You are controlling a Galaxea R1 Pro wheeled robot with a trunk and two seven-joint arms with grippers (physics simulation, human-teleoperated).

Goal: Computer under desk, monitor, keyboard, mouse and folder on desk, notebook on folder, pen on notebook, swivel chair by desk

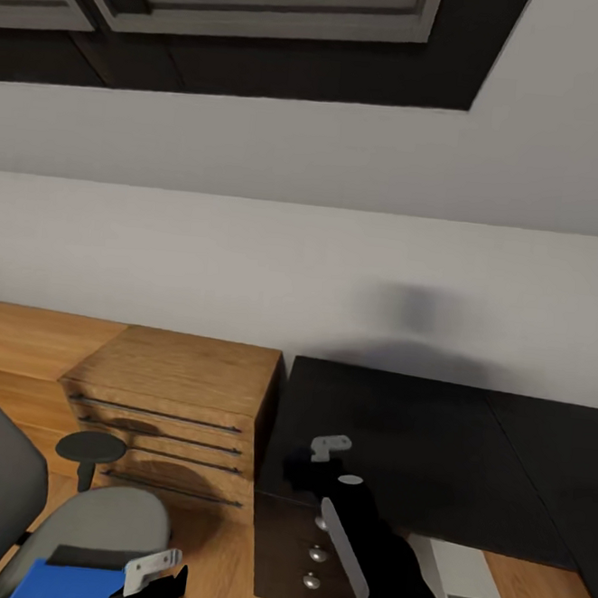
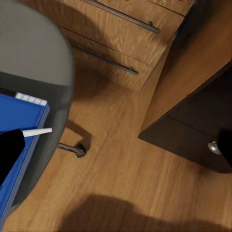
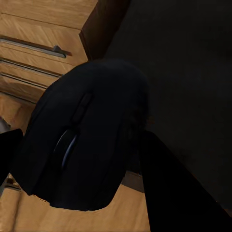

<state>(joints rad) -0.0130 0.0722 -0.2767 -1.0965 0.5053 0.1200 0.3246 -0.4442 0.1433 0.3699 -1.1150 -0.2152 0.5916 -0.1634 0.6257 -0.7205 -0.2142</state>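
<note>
Glossy black right arm (image 1: pixel 385 560) — pale grey panel, grey wrist bracket.

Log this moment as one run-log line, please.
stage: carrying mouse to desk | right gripper: shut on mouse, over desk edge | left gripper: near blue folder on swivel chair, state unclear
</note>
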